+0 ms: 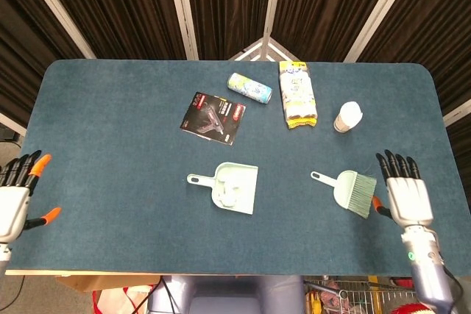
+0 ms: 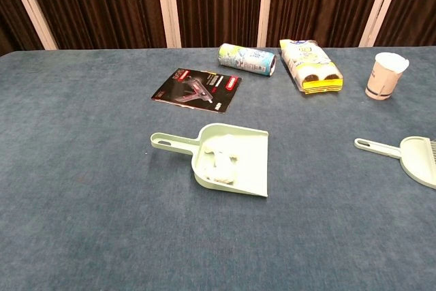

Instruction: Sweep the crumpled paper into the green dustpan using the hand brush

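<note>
Crumpled paper (image 2: 218, 161) lies in dustpan (image 2: 248, 161) — brush (image 1: 352, 190) apart.

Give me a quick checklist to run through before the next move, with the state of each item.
1. Crumpled paper inside the dustpan: ok, white wads lie in the pan.
2. Brush set down: ok, it lies flat on the table, right of the dustpan.
3. Right hand free of the brush: ok, fingers spread, just beside the bristles.
4. Left hand empty: ok, open at the table's left edge.
5. Loose paper elsewhere on the table: ok, none visible.
6. Cup upright and undisturbed: ok.
</note>
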Controlling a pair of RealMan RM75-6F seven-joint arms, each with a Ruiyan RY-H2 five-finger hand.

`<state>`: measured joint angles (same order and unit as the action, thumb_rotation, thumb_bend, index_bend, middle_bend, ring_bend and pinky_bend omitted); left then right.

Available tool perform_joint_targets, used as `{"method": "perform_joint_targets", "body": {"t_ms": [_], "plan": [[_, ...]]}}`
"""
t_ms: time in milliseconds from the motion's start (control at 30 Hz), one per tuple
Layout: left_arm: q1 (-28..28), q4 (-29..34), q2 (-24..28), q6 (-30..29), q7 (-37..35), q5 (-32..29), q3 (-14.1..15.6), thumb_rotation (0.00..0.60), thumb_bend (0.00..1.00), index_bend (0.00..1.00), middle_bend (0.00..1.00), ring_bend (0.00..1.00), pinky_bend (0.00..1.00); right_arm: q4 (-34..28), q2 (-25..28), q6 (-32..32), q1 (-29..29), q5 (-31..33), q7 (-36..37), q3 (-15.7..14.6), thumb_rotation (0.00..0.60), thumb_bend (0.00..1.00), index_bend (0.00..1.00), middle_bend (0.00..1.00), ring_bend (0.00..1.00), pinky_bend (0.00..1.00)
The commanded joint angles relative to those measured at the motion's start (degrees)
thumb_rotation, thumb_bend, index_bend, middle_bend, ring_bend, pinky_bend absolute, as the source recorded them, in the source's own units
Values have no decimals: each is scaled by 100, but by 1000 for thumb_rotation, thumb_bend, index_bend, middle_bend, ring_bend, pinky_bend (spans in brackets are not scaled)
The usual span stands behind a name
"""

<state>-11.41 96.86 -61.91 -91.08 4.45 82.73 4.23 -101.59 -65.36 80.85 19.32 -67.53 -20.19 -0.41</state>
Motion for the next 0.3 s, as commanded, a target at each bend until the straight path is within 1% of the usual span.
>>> {"method": "perform_joint_targets", "body": {"t_ms": [33, 167, 233, 300], "plan": [[284, -319, -26, -308, -150, 202, 77, 600, 0, 0, 0, 0, 0, 390, 220, 626, -565, -814, 693, -365, 600, 323, 0, 0, 0, 0], [527, -619, -28, -419, -175, 142, 89, 600, 0, 0, 0, 0, 0, 771, 288, 1119, -891, -1278, 1005, -420, 600, 323, 0, 0, 0, 0], [612, -633, 26, -386, -265, 34, 67, 600, 0, 0, 0, 0, 0, 853, 307, 1230, -1011, -1312, 1160, -388, 600, 323, 0, 0, 0, 0], [655, -634, 53, -407, -339, -25, -14, 600, 0, 0, 0, 0, 0, 855, 316, 1229, -1083, -1252, 1250, -332, 600, 323, 0, 0, 0, 0]]}}
